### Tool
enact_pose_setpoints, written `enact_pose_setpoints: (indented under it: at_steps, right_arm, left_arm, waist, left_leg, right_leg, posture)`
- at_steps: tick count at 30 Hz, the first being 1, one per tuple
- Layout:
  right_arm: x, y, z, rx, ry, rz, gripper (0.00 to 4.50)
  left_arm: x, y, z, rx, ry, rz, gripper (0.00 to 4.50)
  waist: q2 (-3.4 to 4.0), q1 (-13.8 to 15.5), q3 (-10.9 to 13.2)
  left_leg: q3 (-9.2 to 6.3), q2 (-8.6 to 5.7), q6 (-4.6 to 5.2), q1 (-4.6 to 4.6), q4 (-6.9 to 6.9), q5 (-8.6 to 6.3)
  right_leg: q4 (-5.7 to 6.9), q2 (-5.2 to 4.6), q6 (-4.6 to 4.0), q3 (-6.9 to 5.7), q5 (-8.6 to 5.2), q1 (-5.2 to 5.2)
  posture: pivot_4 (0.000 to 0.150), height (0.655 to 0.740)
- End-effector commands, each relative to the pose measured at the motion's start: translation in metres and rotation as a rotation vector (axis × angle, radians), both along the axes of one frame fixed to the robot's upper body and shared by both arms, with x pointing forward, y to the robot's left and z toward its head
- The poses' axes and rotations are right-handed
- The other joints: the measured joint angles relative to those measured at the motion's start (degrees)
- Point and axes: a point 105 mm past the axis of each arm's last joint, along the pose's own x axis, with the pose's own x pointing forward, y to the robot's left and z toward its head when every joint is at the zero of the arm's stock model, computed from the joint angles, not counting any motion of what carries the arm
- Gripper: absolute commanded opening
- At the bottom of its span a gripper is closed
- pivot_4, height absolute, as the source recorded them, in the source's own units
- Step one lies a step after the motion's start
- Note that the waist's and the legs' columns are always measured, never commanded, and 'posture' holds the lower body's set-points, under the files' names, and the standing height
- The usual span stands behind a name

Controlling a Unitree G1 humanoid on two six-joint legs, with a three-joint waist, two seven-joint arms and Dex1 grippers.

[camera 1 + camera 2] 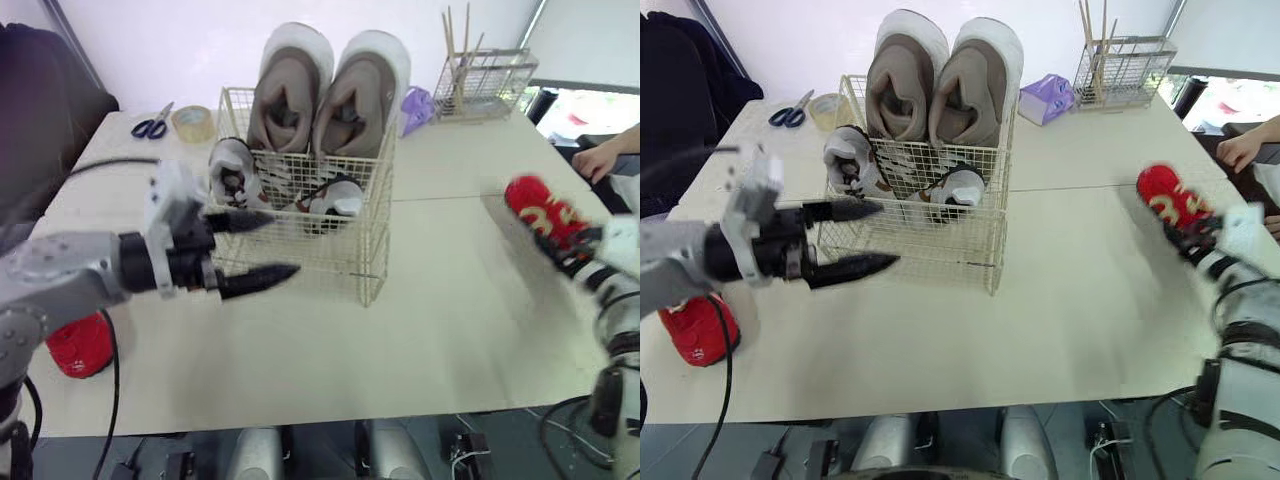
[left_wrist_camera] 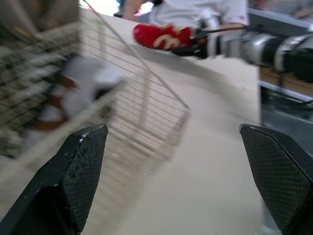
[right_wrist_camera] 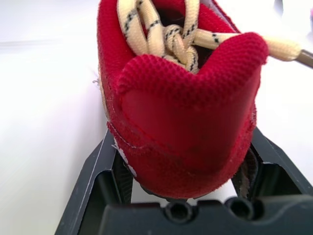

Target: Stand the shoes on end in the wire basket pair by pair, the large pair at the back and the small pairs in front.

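Observation:
A cream wire basket stands mid-table. A large brown-and-white pair stands on end at its back. In front of them, inside the basket, are two small white-and-black shoes. My left gripper is open and holds nothing, just outside the basket's front left corner. At the right my right gripper is shut on the heel of a small red shoe, held above the table with its toe towards the basket. A second red shoe lies at the table's near left edge, under my left arm.
Blue-handled scissors and a tape roll lie at the back left. A wire rack with wooden sticks and a purple object sit at the back right. A person's hand rests at the far right edge.

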Motion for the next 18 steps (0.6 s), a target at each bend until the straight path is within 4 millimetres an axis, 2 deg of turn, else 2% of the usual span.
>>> enact_pose_setpoints:
  at_steps: [1,4,6,8,10,12,15,16,18]
  right_arm:
    - [-0.015,0.033,0.136,-0.336,-0.241,0.241,2.17]
    - [-0.045,0.074,0.202,-0.512,-0.251,0.445,2.17]
    - [-0.069,0.115,0.245,-0.606,-0.284,0.598,2.17]
    - [-0.093,0.158,0.272,-0.631,-0.317,0.763,2.17]
    - [-0.126,0.2,0.275,-0.633,-0.256,1.008,2.17]
    - [-0.146,0.22,0.266,-0.681,-0.176,1.151,2.17]
    - [-0.146,0.236,0.245,-0.822,-0.096,1.24,2.17]
    - [-0.143,0.247,0.236,-0.874,-0.083,1.313,2.17]
    - [-0.135,0.262,0.225,-0.958,-0.082,1.397,2.17]
  left_arm:
    - [0.01,0.008,0.017,-0.055,-0.015,-0.02,4.5]
    - [0.018,0.015,0.024,-0.073,-0.008,-0.059,4.5]
    - [0.024,0.023,0.026,-0.078,0.0,-0.08,4.5]
    - [0.034,0.033,0.027,-0.091,0.002,-0.069,4.5]
    - [0.043,0.044,0.026,-0.086,0.01,-0.046,4.5]
    - [0.046,0.053,0.028,-0.106,0.021,-0.037,4.5]
    - [0.044,0.066,0.042,-0.179,0.042,-0.04,4.5]
    - [0.042,0.073,0.05,-0.198,0.049,-0.04,4.5]
    - [0.038,0.079,0.062,-0.212,0.057,-0.053,4.5]
  waist:
    - [0.15,-0.26,-0.01]
    - [0.06,-0.49,0.05]
    - [0.12,-0.63,0.09]
    - [0.07,-0.65,0.11]
    - [-0.03,-0.35,0.15]
    - [-0.24,-0.03,0.19]
    - [-0.95,0.1,0.24]
    - [-1.11,-0.02,0.24]
    - [-1.24,-0.43,0.3]
  left_leg:
    - [0.0,-0.02,0.0,0.03,-0.1,0.0]
    - [0.01,0.18,-0.14,0.08,-0.38,0.06]
    - [-0.05,0.3,-0.23,0.08,-0.43,0.1]
    - [-0.02,0.31,-0.28,0.03,-0.5,0.12]
    - [-0.02,0.3,-0.31,-0.04,-0.47,0.12]
    - [-0.04,0.31,-0.33,-0.13,-0.44,0.11]
    - [-0.15,0.32,-0.41,-0.2,-0.25,0.05]
    - [-0.17,0.3,-0.41,-0.2,-0.2,0.05]
    - [-0.09,0.2,-0.39,-0.21,-0.06,-0.04]
  right_leg:
    - [0.0,0.0,0.13,0.06,0.04,-0.04]
    - [0.05,0.25,0.21,-0.09,0.04,-0.14]
    - [0.1,0.39,0.17,-0.2,0.02,-0.21]
    - [0.32,0.39,0.06,-0.13,-0.04,-0.46]
    - [0.62,0.34,-0.06,-0.11,-0.11,-0.68]
    - [0.73,0.33,-0.15,-0.14,-0.16,-0.81]
    - [0.73,0.23,-0.35,-0.31,-0.27,-0.9]
    - [0.68,0.13,-0.39,-0.29,-0.29,-0.93]
    - [0.61,-0.15,-0.44,-0.22,-0.28,-0.91]
  posture:
    - [0.15,0.74]
    - [0.15,0.74]
    - [0.15,0.74]
    - [0.15,0.74]
    - [0.15,0.74]
    - [0.15,0.74]
    - [0.15,0.74]
    - [0.15,0.74]
    - [0.15,0.74]
